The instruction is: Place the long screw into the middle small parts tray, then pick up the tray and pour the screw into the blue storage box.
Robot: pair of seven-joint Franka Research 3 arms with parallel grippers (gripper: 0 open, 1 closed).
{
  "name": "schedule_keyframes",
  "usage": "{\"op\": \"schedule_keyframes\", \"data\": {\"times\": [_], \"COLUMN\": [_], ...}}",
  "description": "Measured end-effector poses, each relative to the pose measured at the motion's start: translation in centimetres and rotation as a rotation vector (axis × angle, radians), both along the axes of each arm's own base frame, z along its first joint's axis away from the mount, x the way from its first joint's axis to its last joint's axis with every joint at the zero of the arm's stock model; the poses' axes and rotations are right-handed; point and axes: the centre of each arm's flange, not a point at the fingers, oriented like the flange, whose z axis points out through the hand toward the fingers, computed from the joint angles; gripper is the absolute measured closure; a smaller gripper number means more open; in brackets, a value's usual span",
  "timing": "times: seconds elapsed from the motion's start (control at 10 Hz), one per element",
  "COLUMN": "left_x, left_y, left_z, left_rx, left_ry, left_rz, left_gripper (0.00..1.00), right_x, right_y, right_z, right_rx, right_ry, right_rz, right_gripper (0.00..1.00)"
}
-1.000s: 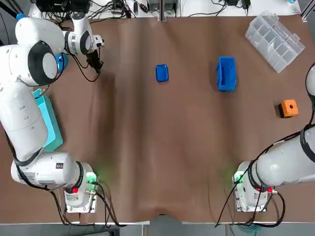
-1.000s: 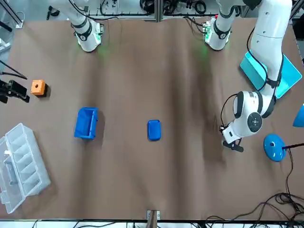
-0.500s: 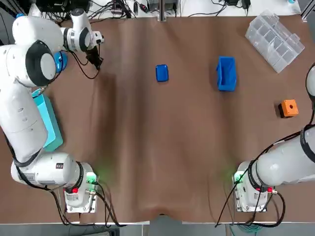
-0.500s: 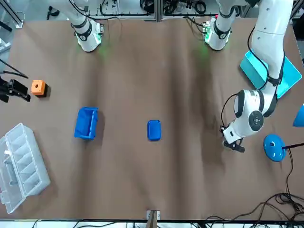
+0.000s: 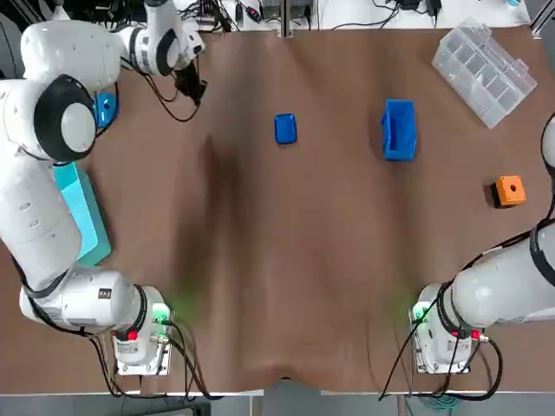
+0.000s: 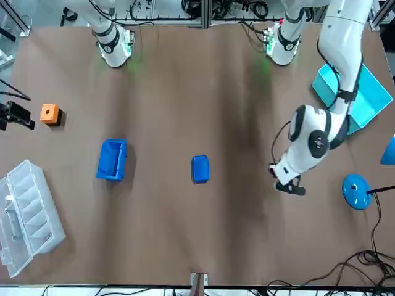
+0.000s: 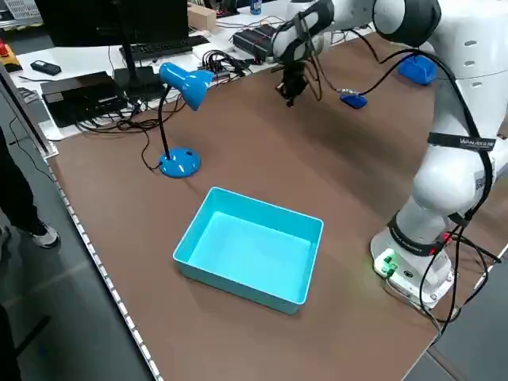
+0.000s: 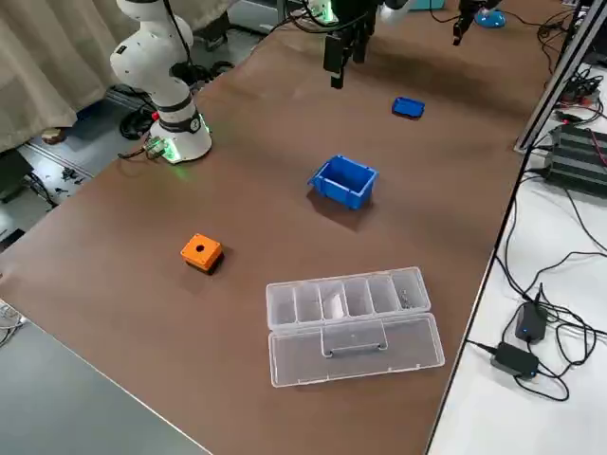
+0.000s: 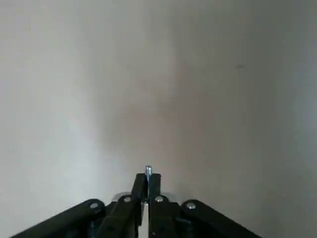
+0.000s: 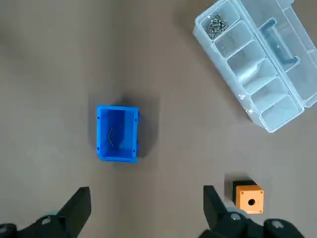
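Long screw [image 9: 148, 171] shows in the left wrist view, pinched between closed jaws. Top view: left gripper [image 5: 197, 88] has swung nearer the small blue parts tray [image 5: 285, 128], delivery underway. Right wrist view: right gripper [image 10: 146, 201], jaws apart, hangs above the blue storage box [image 10: 117, 133].

table [image 5: 286, 260]: brown cover | lamp [image 7: 178, 163]: blue, left edge | curtain [image 8: 47, 66]: beige

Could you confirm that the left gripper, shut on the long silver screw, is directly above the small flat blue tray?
Not quite: the left gripper is shut on the long silver screw, but the top view shows it over the bare brown table, off to the left of the small flat blue tray.
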Motion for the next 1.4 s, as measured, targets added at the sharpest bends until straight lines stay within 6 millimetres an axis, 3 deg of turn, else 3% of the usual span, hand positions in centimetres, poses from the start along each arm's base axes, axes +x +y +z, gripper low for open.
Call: {"op": "schedule_keyframes", "data": {"times": [0.3,0.5,0.7,1.0,1.4], "left_x": [-1.9,-4.6,-6.1,-4.6,-4.6], "left_y": [-9.7,-16.9,-21.6,-25.8,-28.7], "left_z": [0.6,0.3,0.1,0.8,-2.1], "left_rx": [-0.02,-0.029,-0.045,-0.1,-0.13], "left_ry": [-0.008,-0.002,-0.005,-0.043,-0.053], "left_rz": [0.068,0.062,0.056,0.059,0.041], "left_gripper": [0.94,0.94,0.94,0.94,0.94], "right_x": [0.1,0.2,0.4,0.8,1.1], "right_y": [1.4,1.1,1.1,1.0,1.3], "right_z": [0.0,0.1,0.3,0.0,-0.3], "right_rx": [-0.005,-0.013,-0.018,-0.021,-0.022], "right_ry": [-0.002,-0.008,-0.029,-0.043,-0.046], "right_rz": [0.025,0.021,0.021,0.02,0.026], "right_gripper": [0.0,0.0,0.0,0.0,0.0]}}
